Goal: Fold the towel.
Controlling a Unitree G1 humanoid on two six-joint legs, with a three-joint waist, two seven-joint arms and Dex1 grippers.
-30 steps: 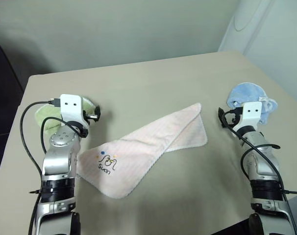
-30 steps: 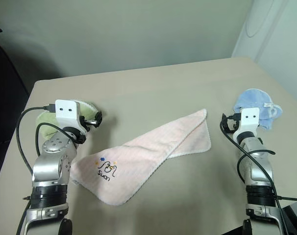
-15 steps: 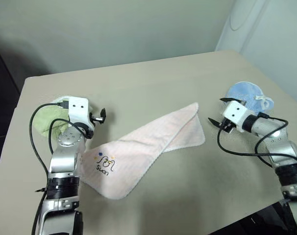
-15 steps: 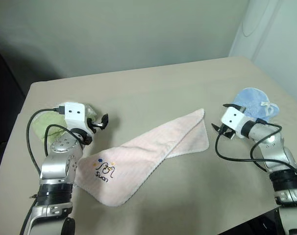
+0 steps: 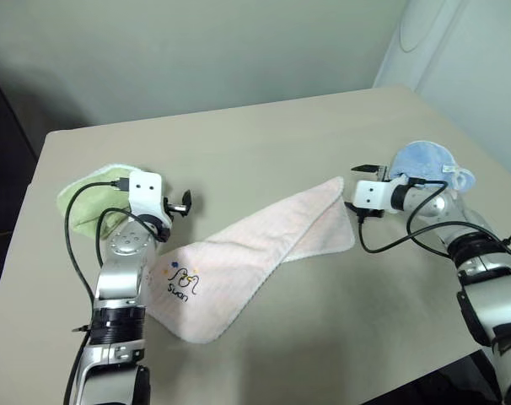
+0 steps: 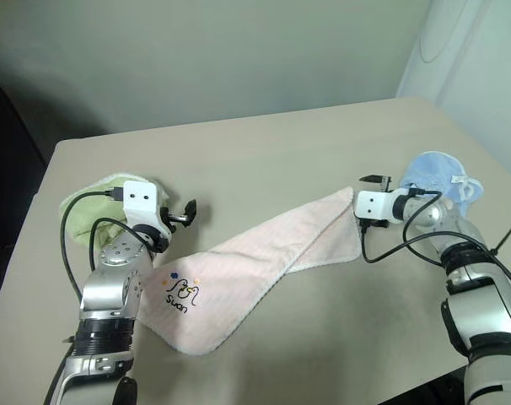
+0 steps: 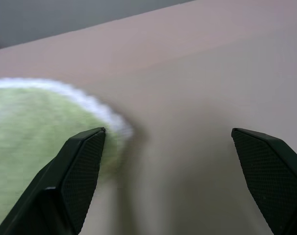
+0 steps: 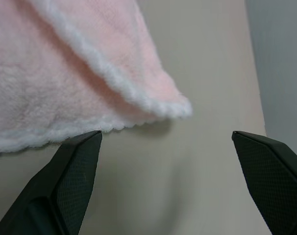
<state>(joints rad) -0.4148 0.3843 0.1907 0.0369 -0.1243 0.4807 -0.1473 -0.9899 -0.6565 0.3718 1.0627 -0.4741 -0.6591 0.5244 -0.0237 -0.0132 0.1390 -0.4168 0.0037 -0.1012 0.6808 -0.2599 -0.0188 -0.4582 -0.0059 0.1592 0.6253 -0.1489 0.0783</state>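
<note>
A beige table point(image 5: 264, 143) with rounded corners stood before a plain, pale grey-green wall point(image 5: 196, 51), its far edge casting a soft shadow on the wall's foot. At the right, a white panel point(image 5: 466, 59) rose beside the table. A dark shape point(image 5: 2, 143), too dim to identify, sat past the table's left edge.
</note>
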